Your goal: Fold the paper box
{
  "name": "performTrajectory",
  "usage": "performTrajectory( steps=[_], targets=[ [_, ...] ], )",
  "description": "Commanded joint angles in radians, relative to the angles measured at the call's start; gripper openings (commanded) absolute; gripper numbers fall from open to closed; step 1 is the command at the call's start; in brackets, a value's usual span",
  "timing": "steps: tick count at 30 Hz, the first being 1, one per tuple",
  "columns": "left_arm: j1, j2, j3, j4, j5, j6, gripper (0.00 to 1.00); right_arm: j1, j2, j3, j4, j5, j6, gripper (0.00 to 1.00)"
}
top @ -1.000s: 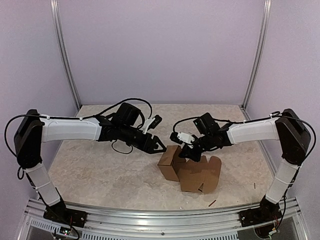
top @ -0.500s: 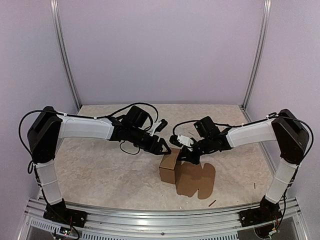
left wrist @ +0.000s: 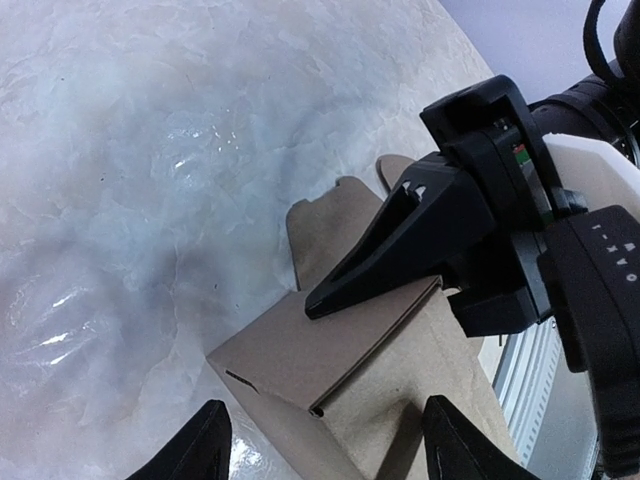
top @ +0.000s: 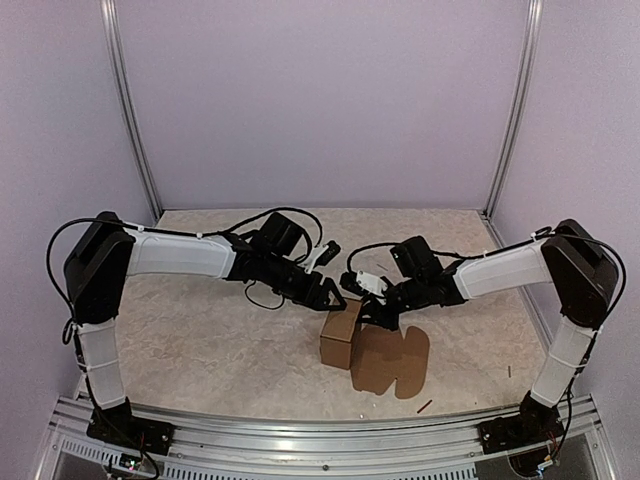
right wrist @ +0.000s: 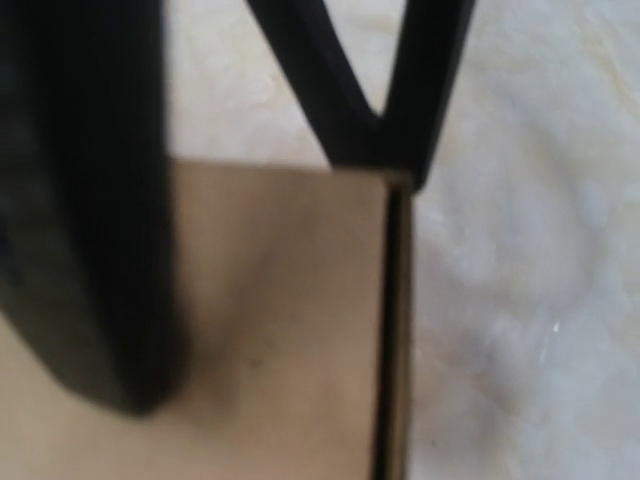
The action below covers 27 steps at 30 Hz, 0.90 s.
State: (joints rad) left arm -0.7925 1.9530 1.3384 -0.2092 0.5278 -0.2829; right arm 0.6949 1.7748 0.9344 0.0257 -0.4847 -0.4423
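The paper box (top: 340, 338) is brown cardboard, standing mid-table as a small box with its lid flap (top: 392, 362) lying flat to the near right. My left gripper (top: 333, 298) is open just behind the box. In the left wrist view its fingertips (left wrist: 205, 452) straddle the box's near corner (left wrist: 290, 355) without touching it. My right gripper (top: 372, 316) is at the box's top right edge. One of its fingers (left wrist: 380, 250) lies on the top panel and the other is hidden. The right wrist view shows blurred cardboard (right wrist: 280, 330) very close.
Tiny dark sticks lie on the table at the near right (top: 424, 406) and right (top: 508, 371). A black cable (top: 250, 296) hangs under the left arm. A metal rail (top: 300, 440) runs along the near edge, and purple walls enclose the table.
My left arm has reached right until its open gripper is at the box. The box has turned and squared up, and its raised flap now lies flatter on the table.
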Motion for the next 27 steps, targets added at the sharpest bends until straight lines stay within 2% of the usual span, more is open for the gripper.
performTrajectory(
  steps=[1,5,9,18,22,24,25,26,27],
  targets=[
    [0.003,0.040,0.015,-0.036,0.008,0.022,0.64,-0.012,0.017,-0.008,0.079,-0.044,-0.002,0.18],
    [0.013,0.049,0.006,-0.006,0.037,0.008,0.63,-0.015,0.010,-0.027,0.128,-0.081,0.006,0.19],
    [0.023,0.023,-0.029,0.094,0.082,-0.027,0.63,-0.015,0.014,-0.040,0.192,-0.087,0.033,0.18],
    [0.052,-0.040,-0.100,0.268,0.086,-0.078,0.64,-0.015,0.077,-0.039,0.320,-0.070,0.163,0.12],
    [0.085,-0.064,-0.162,0.332,0.079,-0.102,0.66,-0.014,0.118,-0.022,0.322,-0.059,0.192,0.11],
    [0.102,-0.107,-0.217,0.379,0.072,-0.109,0.68,-0.015,0.121,0.008,0.271,-0.041,0.204,0.09],
    [0.109,-0.132,-0.239,0.394,0.068,-0.109,0.93,-0.015,0.113,0.030,0.224,-0.039,0.202,0.08],
    [0.115,-0.150,-0.259,0.399,0.062,-0.106,0.98,-0.015,0.102,0.056,0.147,-0.037,0.189,0.08],
    [0.121,-0.185,-0.277,0.399,0.052,-0.099,0.99,-0.015,0.085,0.092,0.064,-0.027,0.175,0.07]
  ],
)
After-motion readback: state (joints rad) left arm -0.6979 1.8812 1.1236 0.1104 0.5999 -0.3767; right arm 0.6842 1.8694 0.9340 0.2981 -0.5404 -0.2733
